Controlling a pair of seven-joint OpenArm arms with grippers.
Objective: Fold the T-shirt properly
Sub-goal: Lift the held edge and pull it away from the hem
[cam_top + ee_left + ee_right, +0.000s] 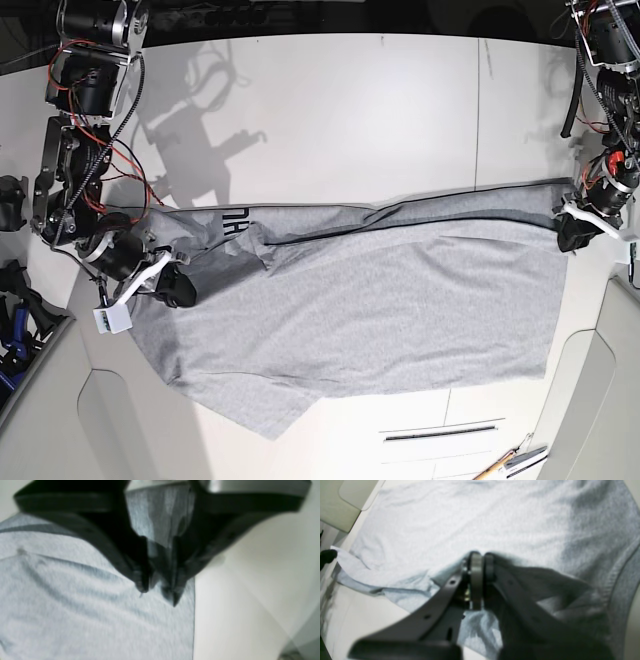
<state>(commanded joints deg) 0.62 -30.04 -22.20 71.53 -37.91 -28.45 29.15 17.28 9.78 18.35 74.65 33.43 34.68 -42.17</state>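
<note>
The light grey T-shirt (pixel 380 310) lies spread across the white table, plain side up. A folded-over strip runs along its far edge, with a bit of black lettering (pixel 232 221) showing. My right gripper (pixel 178 287) is at the shirt's left edge in the base view. In the right wrist view it (pixel 480 562) is shut, with cloth (pixel 475 525) bunched around the fingers. My left gripper (pixel 573 233) is at the shirt's far right corner. In the left wrist view it (pixel 157 593) is slightly open at the grey cloth (pixel 75 600).
The white table (pixel 350 120) extends behind the shirt. Lower beige panels (pixel 590 390) flank the near corners. Small tools (pixel 512 461) lie at the near right edge. Loose cables and dark parts (pixel 15 310) sit at the far left.
</note>
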